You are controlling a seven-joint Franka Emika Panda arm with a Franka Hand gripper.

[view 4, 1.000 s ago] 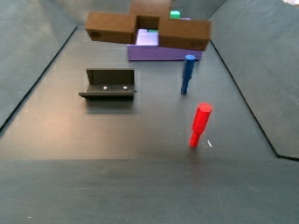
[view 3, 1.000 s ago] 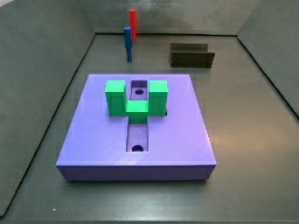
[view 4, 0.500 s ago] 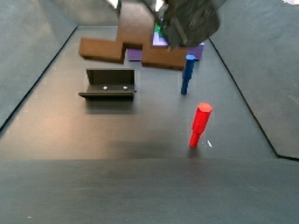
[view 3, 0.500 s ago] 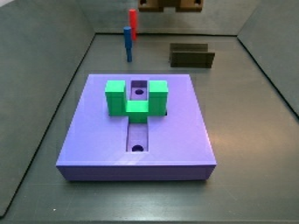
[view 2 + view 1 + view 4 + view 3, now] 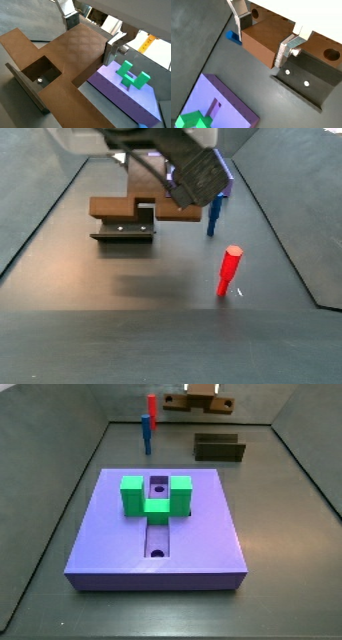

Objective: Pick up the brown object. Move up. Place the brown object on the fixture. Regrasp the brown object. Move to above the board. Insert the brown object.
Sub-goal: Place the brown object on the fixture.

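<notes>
two steps done, judging by flat mid-brown bar clamped in silver two-finger gripper, hovering above small dark olive fixture; placing, regrasping, inserting at six o'clock into purple slab board left.

From my seat the gripper, closed on the brown object just above the fixture, has bright brushed-metal fingers. The brown object looks matt, finely grained, like printed plastic. The fixture reads dull and dark; the board a smooth matt purple; the floor faintly sheened grey.
</notes>
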